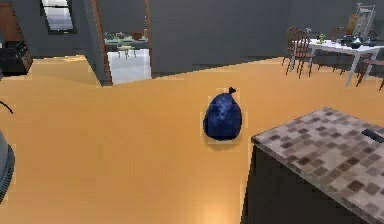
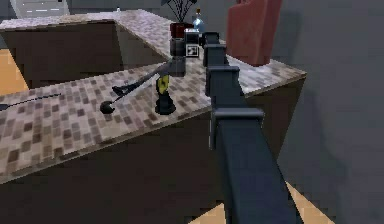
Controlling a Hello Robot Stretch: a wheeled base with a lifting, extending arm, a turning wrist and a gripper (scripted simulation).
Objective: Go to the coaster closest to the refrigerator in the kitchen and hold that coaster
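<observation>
My arm reaches as a dark bar out over a tiled countertop. At its far end sit the two white squares, with the gripper just left of them and low over the counter. A small dark and yellow thing at the gripper's end is one of its own fingers, and I cannot tell whether the gripper holds anything. A dark long-handled utensil lies on the counter beside it. No shape here reads clearly as a coaster.
A reddish-brown block stands on the counter right of the arm. In the forward view a blue tied bag sits on the orange floor, a tiled counter corner is at the lower right, and a dining table with chairs stands far right. A doorway opens at the back.
</observation>
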